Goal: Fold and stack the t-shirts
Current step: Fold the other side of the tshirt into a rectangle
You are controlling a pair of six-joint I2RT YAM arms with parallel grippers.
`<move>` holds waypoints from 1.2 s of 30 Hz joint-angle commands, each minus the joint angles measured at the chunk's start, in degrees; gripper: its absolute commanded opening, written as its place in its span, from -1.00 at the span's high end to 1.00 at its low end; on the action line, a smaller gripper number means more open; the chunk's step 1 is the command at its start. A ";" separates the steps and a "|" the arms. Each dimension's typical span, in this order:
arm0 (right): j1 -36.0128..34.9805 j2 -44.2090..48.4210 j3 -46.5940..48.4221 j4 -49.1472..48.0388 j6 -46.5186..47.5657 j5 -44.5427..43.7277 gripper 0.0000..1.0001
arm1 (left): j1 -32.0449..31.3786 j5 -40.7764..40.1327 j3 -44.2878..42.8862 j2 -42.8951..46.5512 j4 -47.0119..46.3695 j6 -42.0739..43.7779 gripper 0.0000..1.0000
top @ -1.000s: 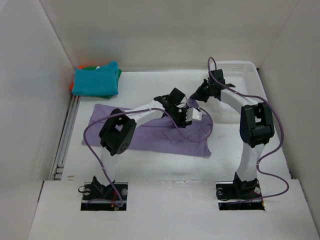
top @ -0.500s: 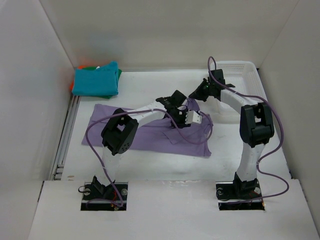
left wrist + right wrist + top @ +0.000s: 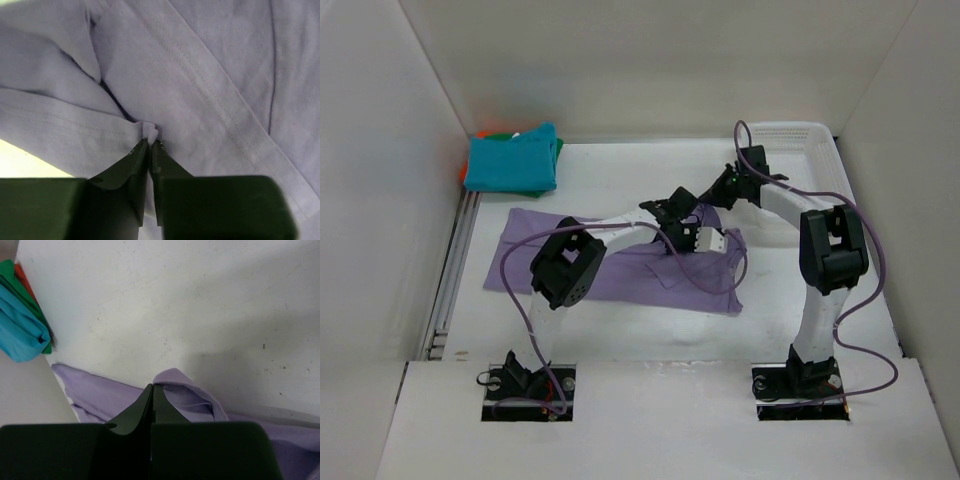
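The lavender t-shirt (image 3: 620, 265) lies spread across the middle of the table. My left gripper (image 3: 686, 236) is down on its right part, shut on a small pinch of the purple cloth (image 3: 149, 131). Just behind it, my right gripper (image 3: 716, 196) is shut at the shirt's back edge, where a fold of lavender cloth (image 3: 176, 377) rises off the table at its tips (image 3: 152, 386). At the back left sits a folded pile, the teal t-shirt (image 3: 512, 160) on top. Under it, the edges of the green t-shirt (image 3: 10, 272) and the orange t-shirt (image 3: 22, 275) show.
A white mesh basket (image 3: 810, 140) stands at the back right behind the right arm. White walls close in the table on the left, back and right. A metal rail (image 3: 455, 270) runs along the left edge.
My left gripper has closed, pinching up a bit of the lavender cloth, and moved down slightly. The right gripper has stayed shut and barely moved.
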State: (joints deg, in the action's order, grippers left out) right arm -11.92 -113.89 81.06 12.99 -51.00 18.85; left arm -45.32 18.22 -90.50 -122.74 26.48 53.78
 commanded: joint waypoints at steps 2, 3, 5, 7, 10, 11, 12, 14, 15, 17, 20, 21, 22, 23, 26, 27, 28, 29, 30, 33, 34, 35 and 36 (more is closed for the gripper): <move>-0.07 2.87 -1.07 -2.45 0.20 0.57 1.00 | 0.80 -0.38 -0.03 2.58 -2.49 -2.53 0.96; -0.07 3.75 -1.77 -2.36 0.38 0.57 1.00 | 1.41 -0.03 0.06 3.90 -2.22 -4.02 0.96; -0.25 6.21 -4.14 -2.27 0.81 0.49 1.00 | 2.91 1.72 0.67 7.14 -1.43 -7.62 0.96; -1.04 9.19 -7.56 -1.92 1.34 0.31 1.00 | 4.40 4.70 2.25 10.66 -0.56 -10.79 0.96; -2.44 14.11 -14.06 -1.04 2.13 0.04 1.00 | 5.46 9.54 4.89 14.45 2.51 -14.40 0.96; -2.97 15.70 -16.43 -0.69 2.14 0.04 1.00 | 5.46 10.86 5.50 15.15 3.92 -14.93 0.96; -3.32 17.54 -18.89 -0.43 1.96 0.04 1.00 | 5.29 11.83 6.03 15.68 5.32 -15.11 0.96; -4.11 20.62 -22.76 0.10 1.61 0.13 1.00 | 5.03 13.24 7.09 16.30 7.26 -14.93 0.96; -4.64 22.55 -24.79 0.36 1.43 0.05 1.00 | 5.02 14.03 7.70 16.65 7.97 -14.84 0.96; -5.78 26.50 -28.57 1.50 0.73 -0.31 1.00 | 5.55 15.52 8.76 17.18 9.20 -14.93 0.96; -7.71 32.39 -34.19 2.56 -1.20 -0.05 1.00 | 6.78 18.16 9.90 17.88 10.52 -15.28 0.96; -8.33 34.15 -35.95 2.74 -1.81 0.22 1.00 | 6.96 18.95 10.16 17.97 10.96 -15.46 0.96; -8.86 35.65 -37.53 3.09 -2.43 0.39 0.99 | 7.04 19.74 10.25 17.88 11.48 -15.46 0.96; -9.30 36.79 -38.77 3.44 -2.78 0.48 0.99 | 7.13 20.36 10.25 17.62 12.19 -15.11 0.96; -10.00 38.38 -41.41 4.06 -3.22 1.01 0.99 | 7.31 21.51 9.99 15.96 12.98 -14.84 0.96; -10.09 38.56 -42.03 4.14 -3.49 1.45 0.99 | 7.57 21.77 9.90 15.43 12.98 -14.84 0.96; -10.09 38.91 -42.56 4.14 -3.84 1.89 0.99 | 7.83 21.95 9.82 14.90 12.98 -14.84 0.96; -10.09 39.52 -43.08 3.88 -4.28 2.41 0.99 | 8.10 22.12 9.82 14.46 12.98 -14.84 0.96; -10.09 40.23 -43.61 3.71 -4.63 2.77 0.99 | 8.54 22.39 9.73 14.28 12.98 -14.84 0.96; -10.09 41.99 -45.28 3.62 -5.25 3.99 0.98 | 9.77 24.49 9.55 14.02 13.77 -14.67 0.96; -9.83 42.25 -45.98 3.62 -5.33 5.04 0.97 | 10.21 25.37 9.38 13.84 14.21 -14.41 0.96; -9.65 42.25 -46.34 3.62 -5.33 5.92 0.97 | 10.47 26.07 9.03 13.75 14.56 -14.14 0.96; -9.65 41.91 -46.69 3.62 -5.16 7.50 0.97 | 10.82 27.21 8.50 13.32 15.44 -13.71 0.95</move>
State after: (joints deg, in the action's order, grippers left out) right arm -21.74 -73.10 35.24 17.56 -55.31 22.52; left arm -35.66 39.35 -80.55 -109.25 39.70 39.22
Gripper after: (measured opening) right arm 0.012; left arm 0.036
